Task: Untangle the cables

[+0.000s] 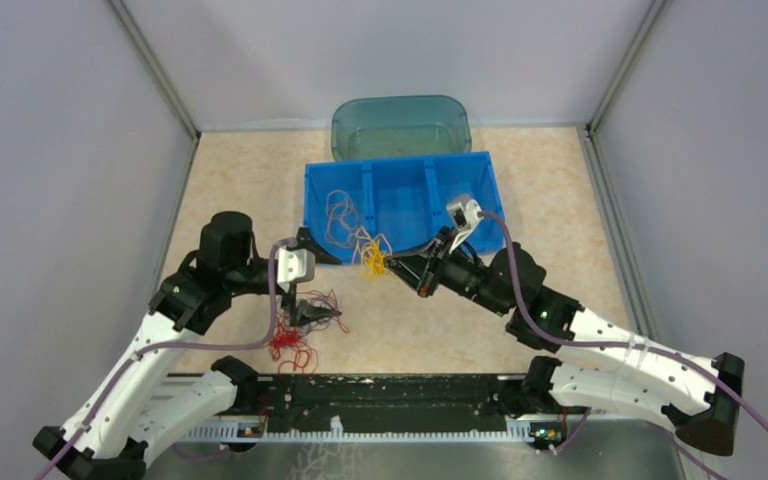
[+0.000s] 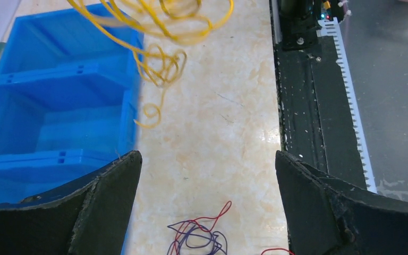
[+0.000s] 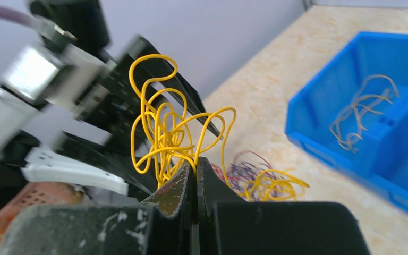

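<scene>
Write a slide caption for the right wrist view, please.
Right fingers shut on a curly yellow cable, with the blue bin nearby.

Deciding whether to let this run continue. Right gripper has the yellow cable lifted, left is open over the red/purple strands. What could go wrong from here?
1. The yellow cable pinched in the right gripper has low loops hanging clear of the red and purple cables; moving it may swing them into those, since the open left gripper pins nothing.
2. The yellow loops hang close to the blue bin wall; they could snag there or mix with the tan cable inside.
</scene>
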### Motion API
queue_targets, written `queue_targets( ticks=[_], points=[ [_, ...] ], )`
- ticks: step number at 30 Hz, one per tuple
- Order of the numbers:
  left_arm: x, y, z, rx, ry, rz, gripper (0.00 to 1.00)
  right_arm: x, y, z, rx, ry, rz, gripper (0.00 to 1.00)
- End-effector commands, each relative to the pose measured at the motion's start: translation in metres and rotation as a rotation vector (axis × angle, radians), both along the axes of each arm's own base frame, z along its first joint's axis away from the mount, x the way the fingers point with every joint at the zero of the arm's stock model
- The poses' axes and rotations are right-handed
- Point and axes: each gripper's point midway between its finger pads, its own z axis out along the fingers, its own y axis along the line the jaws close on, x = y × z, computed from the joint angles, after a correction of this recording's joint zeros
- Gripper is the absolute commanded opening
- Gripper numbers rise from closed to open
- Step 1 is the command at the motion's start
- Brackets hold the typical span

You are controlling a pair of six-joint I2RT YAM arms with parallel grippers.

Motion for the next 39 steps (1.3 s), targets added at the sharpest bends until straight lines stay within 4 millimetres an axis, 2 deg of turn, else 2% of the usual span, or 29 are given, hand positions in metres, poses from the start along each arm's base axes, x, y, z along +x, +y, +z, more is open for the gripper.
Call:
queue_targets(
  ticks=[1,6,10,14,19,22,29,32,34,35,39],
  points=[
    [-0.005,-0.011,0.013,-0.140,-0.018,-0.022,1.00,-0.012,0.009,0.063,0.257,-0.037,0.096,0.00],
    [0.014,-0.014,0.021,-0.220,-0.106,0.056,0.99,-0.021,0.022,0.077,0.322,-0.016,0.188,0.00],
    [0.007,-0.018,0.023,-0.243,-0.084,0.004,0.96,-0.025,0.028,0.081,0.341,-0.007,0.232,0.00],
    [-0.001,-0.021,0.013,-0.227,-0.030,-0.045,0.90,-0.028,0.031,0.088,0.379,-0.005,0.263,0.00],
    [-0.009,-0.024,0.007,-0.235,0.014,-0.092,0.78,-0.031,0.039,0.095,0.431,0.007,0.312,0.00],
    [-0.004,-0.025,0.002,-0.220,0.011,-0.076,0.72,-0.035,0.044,0.098,0.459,0.015,0.353,0.00],
    [0.017,-0.015,-0.027,-0.131,-0.087,0.022,0.67,-0.039,0.046,0.102,0.473,0.018,0.380,0.00],
    [0.016,-0.013,-0.032,-0.123,-0.121,0.015,0.63,-0.039,0.045,0.102,0.470,0.018,0.380,0.00],
    [0.016,-0.012,-0.035,-0.112,-0.128,0.010,0.58,-0.040,0.045,0.102,0.472,0.016,0.382,0.00],
    [0.017,-0.012,-0.035,-0.109,-0.133,0.014,0.53,-0.040,0.045,0.103,0.473,0.015,0.383,0.00],
    [0.026,-0.011,-0.029,-0.107,-0.161,0.054,0.18,-0.041,0.045,0.100,0.462,0.013,0.384,0.00]
  ],
)
